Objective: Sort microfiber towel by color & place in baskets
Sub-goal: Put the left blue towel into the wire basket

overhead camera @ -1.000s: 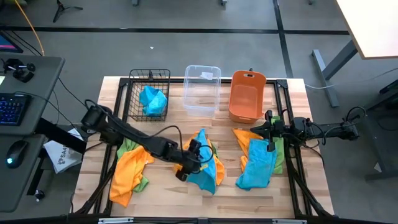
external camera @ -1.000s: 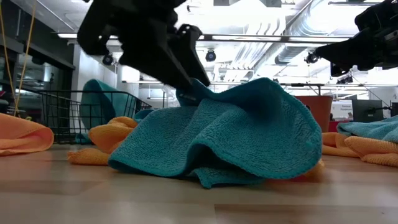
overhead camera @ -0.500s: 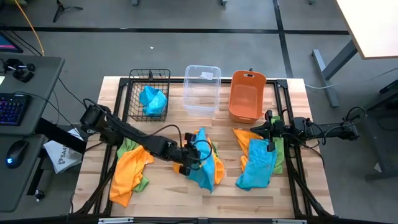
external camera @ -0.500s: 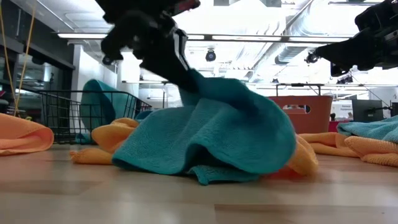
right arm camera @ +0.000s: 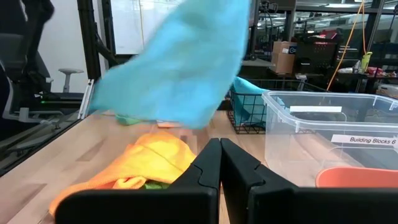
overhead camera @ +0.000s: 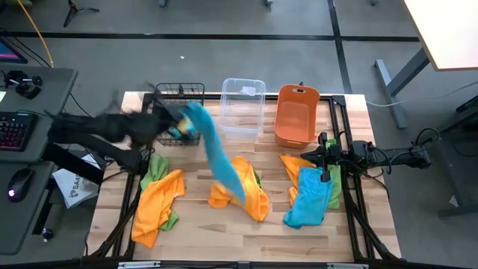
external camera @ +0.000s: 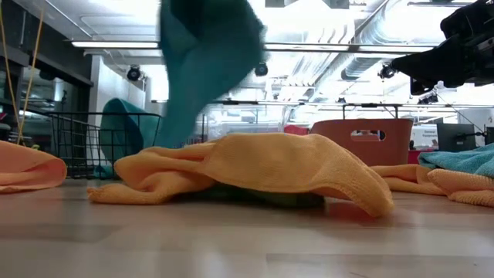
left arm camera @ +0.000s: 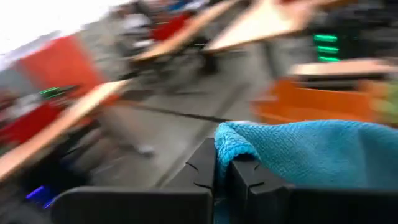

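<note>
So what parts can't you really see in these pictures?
- High view: the left gripper is a motion smear by the black wire basket; its shape is lost.
- Low view: the blue towel runs off the top edge, so its holder is cut off.
- Low view: something green hides under the orange towel.

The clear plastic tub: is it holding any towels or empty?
Empty. The high view shows the clear plastic tub with only the wooden table visible through its bottom, no towel inside.

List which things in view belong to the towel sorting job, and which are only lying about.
Job: turquoise towel in left pincer; towels on table; wire basket, clear tub, orange bin.
Lying about: keyboard, mouse.
</note>
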`<state>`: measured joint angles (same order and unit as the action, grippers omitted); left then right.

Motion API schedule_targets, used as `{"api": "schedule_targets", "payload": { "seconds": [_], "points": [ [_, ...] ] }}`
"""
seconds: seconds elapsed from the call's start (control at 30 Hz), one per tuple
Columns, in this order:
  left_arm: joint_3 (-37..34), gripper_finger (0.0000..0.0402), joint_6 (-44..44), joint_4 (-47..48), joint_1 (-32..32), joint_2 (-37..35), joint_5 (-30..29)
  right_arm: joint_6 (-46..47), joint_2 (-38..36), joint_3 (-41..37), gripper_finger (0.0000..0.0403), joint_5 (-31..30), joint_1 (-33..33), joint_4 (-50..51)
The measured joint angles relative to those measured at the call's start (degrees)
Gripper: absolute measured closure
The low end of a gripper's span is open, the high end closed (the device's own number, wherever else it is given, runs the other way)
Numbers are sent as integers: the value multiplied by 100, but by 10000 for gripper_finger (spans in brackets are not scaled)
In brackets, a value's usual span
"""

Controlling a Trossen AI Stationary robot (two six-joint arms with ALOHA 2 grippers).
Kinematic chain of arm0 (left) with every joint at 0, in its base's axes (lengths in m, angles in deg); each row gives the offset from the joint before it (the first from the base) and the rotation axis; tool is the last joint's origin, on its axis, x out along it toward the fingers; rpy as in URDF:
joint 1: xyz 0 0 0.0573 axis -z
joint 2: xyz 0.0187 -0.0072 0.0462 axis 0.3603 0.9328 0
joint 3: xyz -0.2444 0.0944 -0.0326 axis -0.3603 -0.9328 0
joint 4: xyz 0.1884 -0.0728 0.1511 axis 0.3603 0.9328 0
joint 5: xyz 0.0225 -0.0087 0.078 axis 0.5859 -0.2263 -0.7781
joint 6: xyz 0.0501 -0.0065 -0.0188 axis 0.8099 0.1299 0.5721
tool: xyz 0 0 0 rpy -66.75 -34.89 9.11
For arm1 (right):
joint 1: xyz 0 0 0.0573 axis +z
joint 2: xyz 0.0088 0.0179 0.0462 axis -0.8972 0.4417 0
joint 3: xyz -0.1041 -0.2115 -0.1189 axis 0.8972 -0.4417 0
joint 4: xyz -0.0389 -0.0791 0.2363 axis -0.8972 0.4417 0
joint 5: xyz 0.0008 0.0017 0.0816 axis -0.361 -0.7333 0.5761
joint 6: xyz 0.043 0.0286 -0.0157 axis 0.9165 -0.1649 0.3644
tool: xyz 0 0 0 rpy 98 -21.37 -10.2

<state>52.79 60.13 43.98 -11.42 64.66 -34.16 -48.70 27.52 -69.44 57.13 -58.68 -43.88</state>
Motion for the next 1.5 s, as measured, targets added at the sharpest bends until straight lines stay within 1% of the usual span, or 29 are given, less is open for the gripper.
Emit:
{"api": "schedule_targets", "payload": {
  "seconds": [0.17, 0.33, 0.4, 0.5, 0.6, 0.77, 1.0, 1.1, 1.2, 1.23, 1.3, 1.4, 1.47, 1.5],
  "points": [
    [0, 401, 219, 340, -409, -993, -1046, 0, 0, -1, 402, 0, 0, -1],
    [0, 401, 861, 324, -884, -1534, -1838, 0, 0, 0, 402, 0, 0, -2],
    [-4, 401, 1012, 316, -1094, -1656, -1907, 7, 0, 0, 402, 0, 0, -2],
    [-4, 401, 864, 352, -1334, -1762, -1776, 2, 0, 0, 402, 0, 2, 0],
    [-93, 402, 500, 469, -1502, -1776, -1380, 1, 0, -1, 402, -1, 2, -1],
    [-716, 401, -585, 501, -1668, -1657, -408, -2, 0, -2, 402, 0, 0, 0],
    [-1798, 401, -1836, 494, -1889, -1129, 207, 7, 0, -1, 402, 0, 2, -1],
    [-1961, 401, -1836, 479, -2146, -821, 301, 1, 0, -2, 402, 0, 2, -1],
    [-1970, 401, -1470, 430, -2614, -493, 313, 3, 0, -1, 402, 0, 2, 0],
    [-1969, 401, -1352, 409, -2806, -394, 428, 0, 0, 0, 402, 0, 2, -1],
    [-1969, 401, -1232, 418, -3262, -202, 984, 7, 0, 0, 402, 0, 2, 0],
    [-1969, 401, -1484, 701, -3901, 85, 2278, 0, 0, -1, 402, 0, 2, 0],
    [-1969, 401, -1635, 946, -4201, 272, 3200, 7, 0, 0, 402, 0, 2, 0],
    [-1971, 401, -1665, 1045, -4313, 347, 3524, 4, 0, -1, 402, 0, 1, -1]
  ]
}}
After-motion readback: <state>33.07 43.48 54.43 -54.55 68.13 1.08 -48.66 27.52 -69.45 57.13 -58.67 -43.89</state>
